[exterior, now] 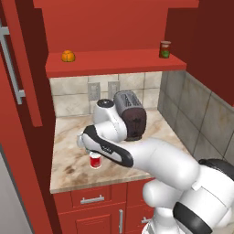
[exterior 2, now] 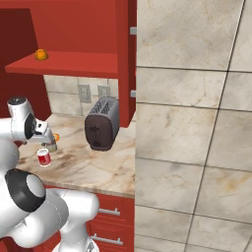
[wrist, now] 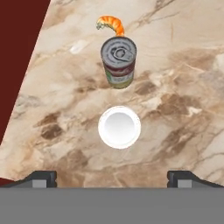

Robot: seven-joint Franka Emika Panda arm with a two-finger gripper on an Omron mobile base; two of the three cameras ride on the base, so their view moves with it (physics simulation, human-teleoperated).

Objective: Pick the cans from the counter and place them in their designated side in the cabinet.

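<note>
Red can [wrist: 119, 127] centred under gripper [wrist: 112, 178], fingers spread wide, empty; descend straight, avoid silver can [wrist: 118, 62].

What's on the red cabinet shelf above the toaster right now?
The plain red cabinet shelf holds a small orange fruit on its left side and a clear lidded jar with something green inside on its right. The shelf's left end, beside the tall red door, is in view.
</note>
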